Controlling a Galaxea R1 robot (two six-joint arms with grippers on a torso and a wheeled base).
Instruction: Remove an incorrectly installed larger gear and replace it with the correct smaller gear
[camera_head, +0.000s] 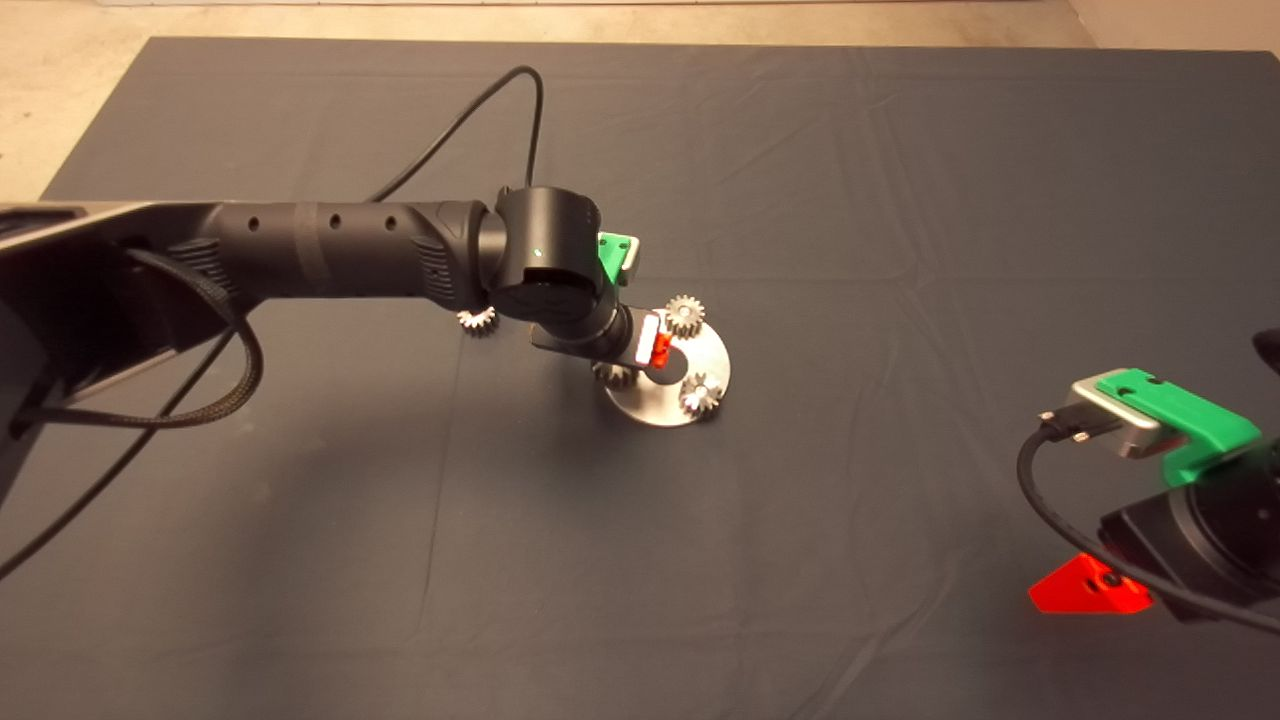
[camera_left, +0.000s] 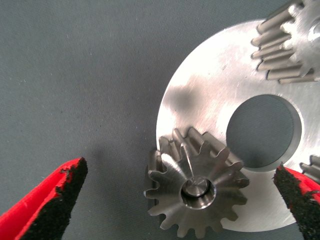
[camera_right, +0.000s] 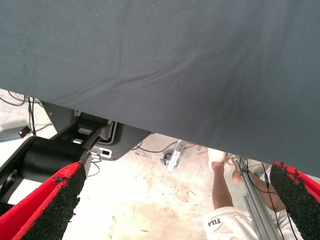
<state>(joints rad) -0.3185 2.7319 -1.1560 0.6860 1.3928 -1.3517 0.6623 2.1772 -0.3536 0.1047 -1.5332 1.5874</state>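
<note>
Left gripper (camera_left: 180, 200), fingers spread, straddles bright silver flared-tooth larger gear (camera_left: 195, 190) on round steel plate (camera_left: 210, 75); prob. heavy, rigid, slick; pinch across teeth; right gripper (camera_right: 177, 205) parked, spread.

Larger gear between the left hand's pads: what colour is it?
Bright silver metal, the larger gear shows best in the left wrist view.

larger gear (camera_left: 195, 187): silver, flat on plate (camera_left: 210, 80) | smaller gear (camera_head: 478, 320): flat on mat (camera_head: 800, 550)
</note>
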